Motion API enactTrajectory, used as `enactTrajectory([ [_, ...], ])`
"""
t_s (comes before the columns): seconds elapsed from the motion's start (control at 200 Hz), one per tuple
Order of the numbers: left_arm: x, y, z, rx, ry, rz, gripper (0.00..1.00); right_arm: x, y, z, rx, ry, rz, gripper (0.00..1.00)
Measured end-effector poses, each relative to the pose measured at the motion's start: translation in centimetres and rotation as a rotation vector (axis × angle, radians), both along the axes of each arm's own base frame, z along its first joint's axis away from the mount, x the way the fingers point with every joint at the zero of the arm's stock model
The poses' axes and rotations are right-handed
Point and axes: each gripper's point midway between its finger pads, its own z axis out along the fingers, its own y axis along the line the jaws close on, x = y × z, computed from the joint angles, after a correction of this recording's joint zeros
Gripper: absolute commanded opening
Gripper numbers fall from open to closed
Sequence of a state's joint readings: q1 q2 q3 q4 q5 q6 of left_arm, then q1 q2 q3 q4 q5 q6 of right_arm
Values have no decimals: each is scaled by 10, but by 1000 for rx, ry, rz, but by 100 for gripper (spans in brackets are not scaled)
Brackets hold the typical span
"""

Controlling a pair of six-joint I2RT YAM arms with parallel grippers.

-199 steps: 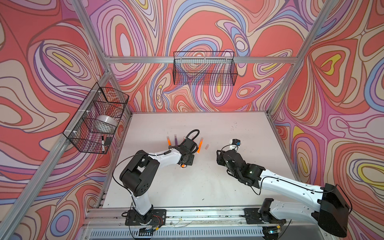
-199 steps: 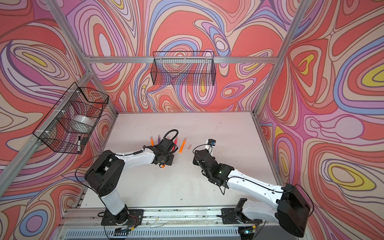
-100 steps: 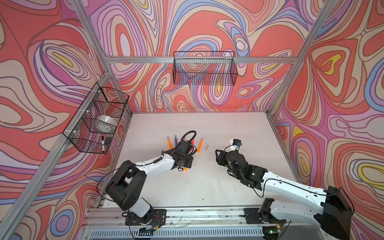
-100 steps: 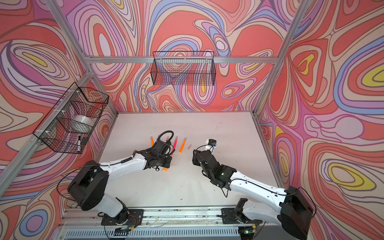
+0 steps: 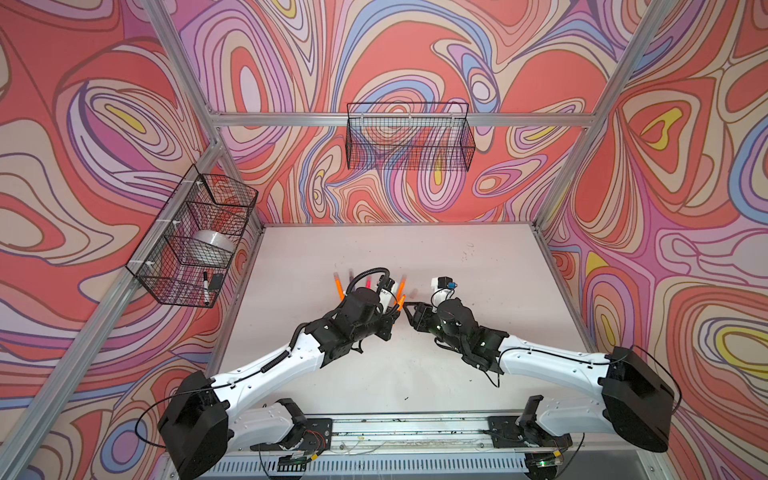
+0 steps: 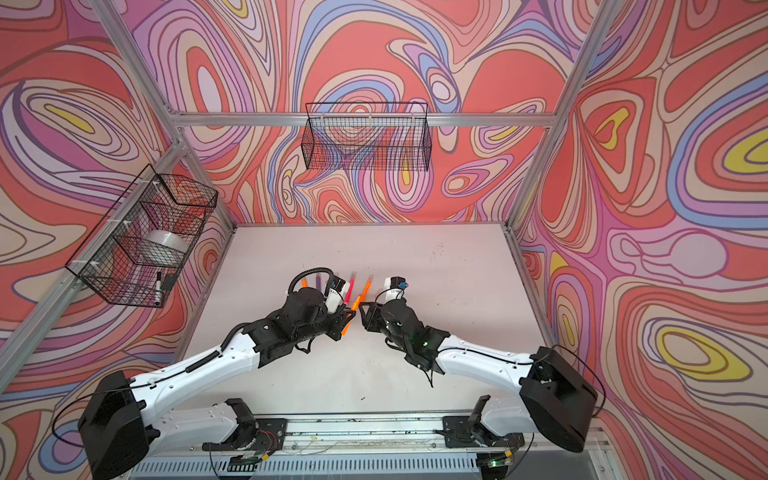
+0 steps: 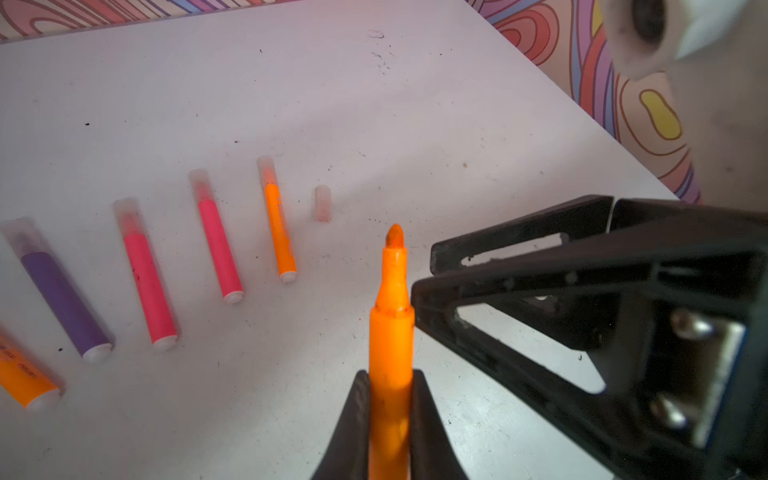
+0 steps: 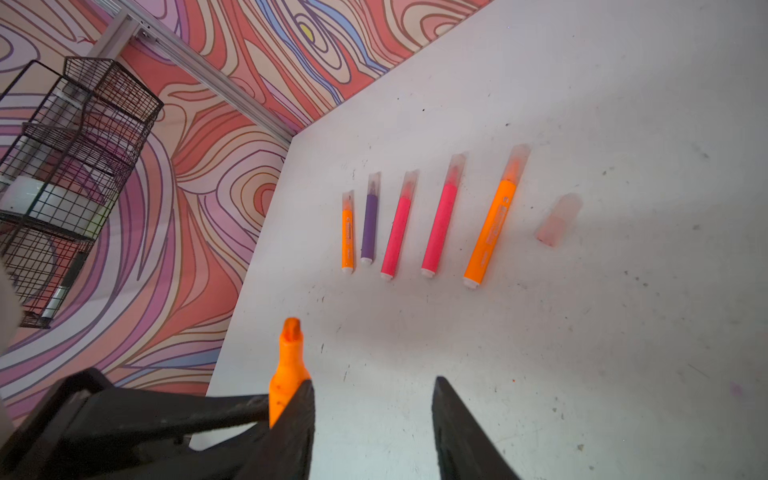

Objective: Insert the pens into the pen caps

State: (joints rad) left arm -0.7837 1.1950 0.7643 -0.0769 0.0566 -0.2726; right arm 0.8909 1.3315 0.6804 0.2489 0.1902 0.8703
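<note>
Left gripper was clamped on the bare orange pen, gripping the barrel, with the tip uncapped and sticking out past the fingers. The pen was held off the table, near the middle in both top views.

Right gripper had its jaws spread with nothing between them. It faced the left one, tips nearly meeting. One right finger sat just beside the pen's neck; couldn't tell if it touched.

Capped pens lay flat in a row farther back on the table, apart from each other: orange, purple pen, pink, pink, then capped orange pen. All five had their caps on.

Loose cap lay on its side just beside the capped orange pen at that end of the row, not touching it. Neither gripper was on it.
</note>
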Motion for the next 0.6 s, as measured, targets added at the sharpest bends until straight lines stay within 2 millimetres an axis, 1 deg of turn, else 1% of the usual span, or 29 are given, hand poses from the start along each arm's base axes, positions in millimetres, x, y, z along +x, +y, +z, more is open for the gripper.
enactTrajectory([
  [0.13,1,-3,4,-8,-22,-8,1,1,3,-1,12,5,-1,46],
  [0.255,1,-7,9,-23,-41,-14,1,3,2,1,28,4,-8,41],
  [0.376,5,-6,11,-24,-56,4,1,4,3,5,58,1,-15,40],
  [0.461,9,-1,8,-5,-61,46,1,2,2,8,83,-6,-17,40],
  [0.601,13,5,-1,29,-49,94,1,-3,-1,23,149,-40,-15,41],
])
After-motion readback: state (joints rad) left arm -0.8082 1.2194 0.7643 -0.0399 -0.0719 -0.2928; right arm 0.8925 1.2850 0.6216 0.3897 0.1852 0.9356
